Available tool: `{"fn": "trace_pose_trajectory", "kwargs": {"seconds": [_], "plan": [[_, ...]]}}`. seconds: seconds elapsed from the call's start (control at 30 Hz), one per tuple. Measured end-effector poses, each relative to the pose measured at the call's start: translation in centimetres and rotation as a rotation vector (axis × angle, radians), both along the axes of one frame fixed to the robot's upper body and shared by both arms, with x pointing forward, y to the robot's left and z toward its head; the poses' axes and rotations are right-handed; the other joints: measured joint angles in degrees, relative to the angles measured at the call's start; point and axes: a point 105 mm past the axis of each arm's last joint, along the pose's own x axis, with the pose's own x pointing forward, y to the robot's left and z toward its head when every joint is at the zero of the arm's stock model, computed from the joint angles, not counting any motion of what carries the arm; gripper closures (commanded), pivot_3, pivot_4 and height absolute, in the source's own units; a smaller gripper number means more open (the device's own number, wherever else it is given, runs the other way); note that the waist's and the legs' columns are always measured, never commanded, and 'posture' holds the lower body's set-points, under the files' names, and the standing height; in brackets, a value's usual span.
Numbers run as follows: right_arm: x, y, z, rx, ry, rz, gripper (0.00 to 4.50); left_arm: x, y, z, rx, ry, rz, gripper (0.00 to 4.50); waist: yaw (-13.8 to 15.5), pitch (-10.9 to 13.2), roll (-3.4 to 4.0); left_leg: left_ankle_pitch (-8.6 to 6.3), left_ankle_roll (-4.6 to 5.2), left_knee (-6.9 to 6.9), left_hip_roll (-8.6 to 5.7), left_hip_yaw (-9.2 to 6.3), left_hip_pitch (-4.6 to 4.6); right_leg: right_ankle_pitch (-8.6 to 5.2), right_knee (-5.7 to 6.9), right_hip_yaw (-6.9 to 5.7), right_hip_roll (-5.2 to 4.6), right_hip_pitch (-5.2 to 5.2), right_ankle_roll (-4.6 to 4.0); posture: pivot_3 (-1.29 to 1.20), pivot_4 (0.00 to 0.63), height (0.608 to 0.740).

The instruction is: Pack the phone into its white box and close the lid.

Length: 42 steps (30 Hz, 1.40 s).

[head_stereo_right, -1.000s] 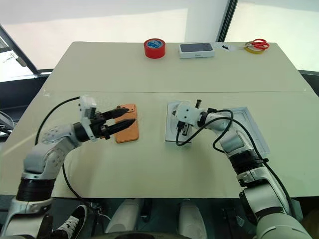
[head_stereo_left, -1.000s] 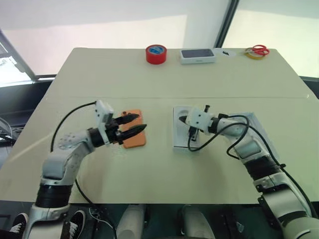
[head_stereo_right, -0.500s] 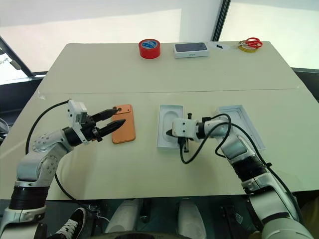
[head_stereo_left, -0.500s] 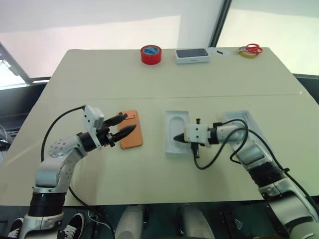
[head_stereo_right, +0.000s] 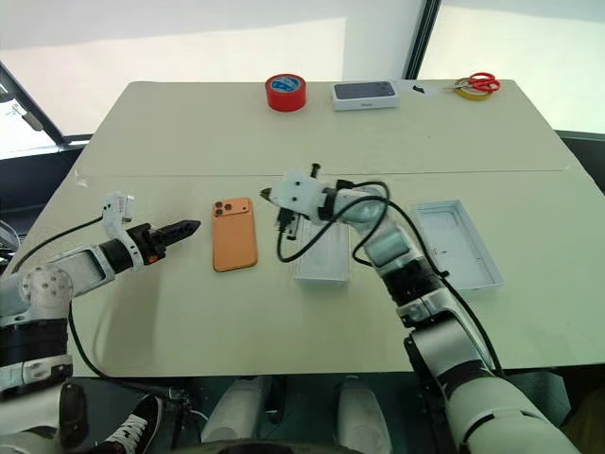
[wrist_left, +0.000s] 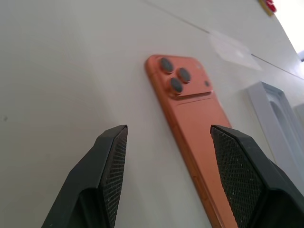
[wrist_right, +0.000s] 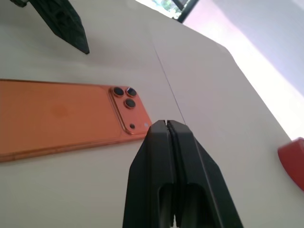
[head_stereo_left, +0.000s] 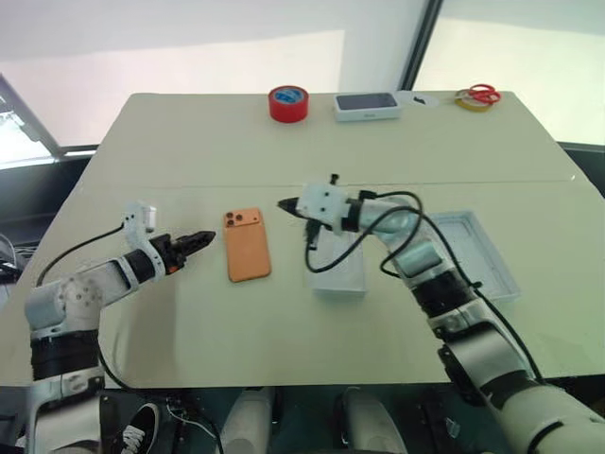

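My left gripper hovers just above the bench, its two black fingers spread apart and holding nothing. It points toward the phone and stops short of it, with a strip of bare bench between the tips and the phone's near long edge. My right gripper is pressed fully shut, the two fingers flat against each other, and empty as well. It sits raised off the bench on the other side of the phone, near the camera corner, without touching it.

The phone lies flat on its face between my two grippers, orange back upward, its three-lens camera block at the end farther from me.

To the right of the phone, under my right forearm, rests a shallow white tray; the arm and its black cable cover much of it, so I cannot tell what its inside looks like. Farther right, well apart from the phone, lies another shallow white rectangular piece, open side up and pale inside; whether this is the box base or the lid I cannot tell.

Along the far edge of the bench stand a roll of red tape, a white box with a dark phone picture, and red-handled scissors resting on a yellowish roll.
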Motion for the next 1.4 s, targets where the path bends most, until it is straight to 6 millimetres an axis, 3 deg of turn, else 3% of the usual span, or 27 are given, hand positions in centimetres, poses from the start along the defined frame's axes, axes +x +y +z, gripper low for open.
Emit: {"fn": "trace_pose_trajectory", "kwargs": {"seconds": [0.07,0.2,0.37,0.57,0.7,1.03,1.4], "plan": [[-0.3,1.2,-1.2,-0.074,0.034,0.034,4.46,0.0,-0.3,0.1,-0.016,0.025,-0.001,1.59,0.1,0.0,-0.04,-0.01,-0.01,0.0,-0.04,0.0,0.0,0.0,-0.01,0.0,-0.02,0.02,0.0,0.0,0.15,0.738],[1.1,0.9,-4.1,-0.316,0.021,0.015,4.46,-0.4,-1.3,0.0,-0.051,0.081,-0.024,1.59,0.0,0.0,-0.06,-0.01,-0.04,0.0,-0.06,-0.02,0.04,0.0,0.0,-0.05,-0.02,0.05,-0.01,0.0,0.15,0.738],[1.5,1.0,-6.2,-0.408,0.058,0.008,4.46,-1.1,-2.6,0.0,-0.074,0.121,-0.062,1.59,-0.2,0.0,-0.06,0.03,-0.11,-0.12,-0.06,-0.01,0.04,0.01,0.01,-0.03,0.0,0.01,0.0,0.0,0.15,0.738],[1.3,1.8,-6.3,-0.42,0.041,0.046,4.46,-1.5,-4.0,-0.3,-0.087,0.148,-0.098,1.59,-0.1,-0.1,-0.06,0.04,-0.14,-0.21,-0.06,0.0,0.31,0.0,-0.02,-0.04,-0.01,0.22,0.0,0.0,0.15,0.738],[1.1,1.5,-6.9,-0.433,0.047,0.057,4.46,-1.8,-4.9,-0.9,-0.114,0.157,-0.102,1.59,0.1,-0.2,-0.12,0.03,-0.13,-0.58,-0.13,0.05,1.01,-0.01,-0.24,-0.02,-0.13,0.8,-0.02,0.0,0.15,0.738],[0.9,0.6,-7.2,-0.4,0.079,0.025,4.46,-1.2,-6.0,-0.7,-0.086,0.167,-0.109,1.59,0.4,-0.4,-0.11,0.03,-0.14,-0.6,-0.15,0.02,1.02,-0.01,-0.25,-0.01,-0.15,0.83,-0.03,0.0,0.15,0.738],[0.6,1.1,-7.1,-0.395,0.077,0.034,4.46,-0.6,-8.8,-0.3,-0.026,0.187,-0.211,1.59,-0.1,-0.4,-0.12,0.08,-0.21,-0.73,-0.14,0.02,1.02,-0.01,-0.28,-0.01,-0.11,0.74,-0.03,0.0,0.15,0.738]]}}
